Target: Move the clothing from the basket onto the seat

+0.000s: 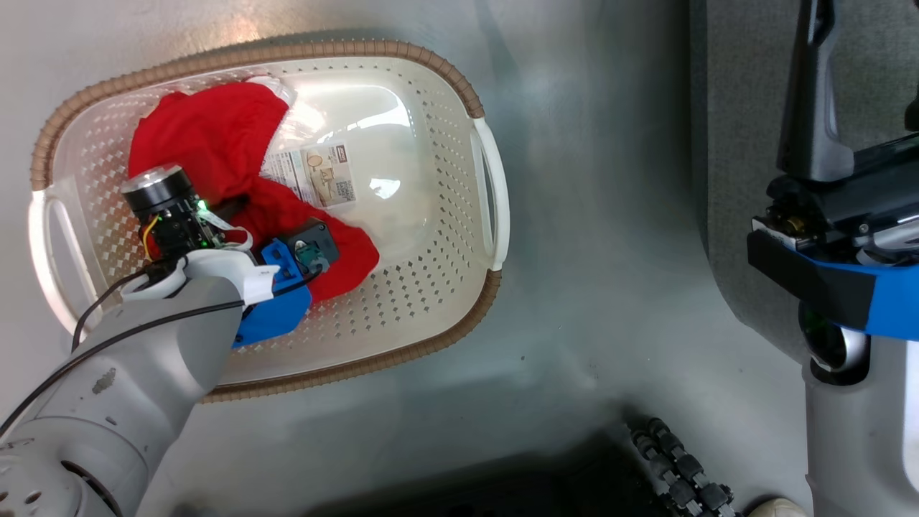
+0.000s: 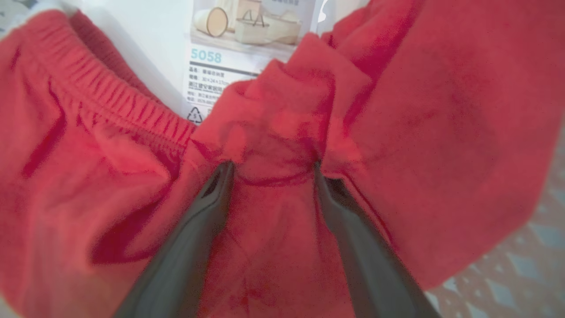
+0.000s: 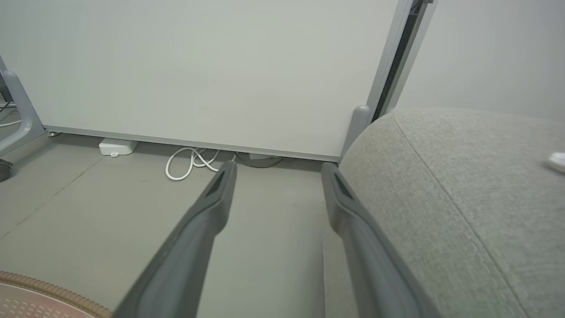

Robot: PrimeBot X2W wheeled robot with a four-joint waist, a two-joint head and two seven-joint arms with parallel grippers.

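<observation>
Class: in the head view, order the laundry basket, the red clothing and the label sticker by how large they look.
1. cream-white perforated plastic basket
2. soft bright red fabric clothing
3. white rectangular paper label sticker

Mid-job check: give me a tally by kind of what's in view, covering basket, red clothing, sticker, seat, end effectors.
Basket: 1
Red clothing heap: 1, garments in it cannot be told apart
Label sticker: 1
Seat: 1
End effectors: 2, left end effector and right end effector
Total: 6

The clothing lies in the basket, left of the seat
</observation>
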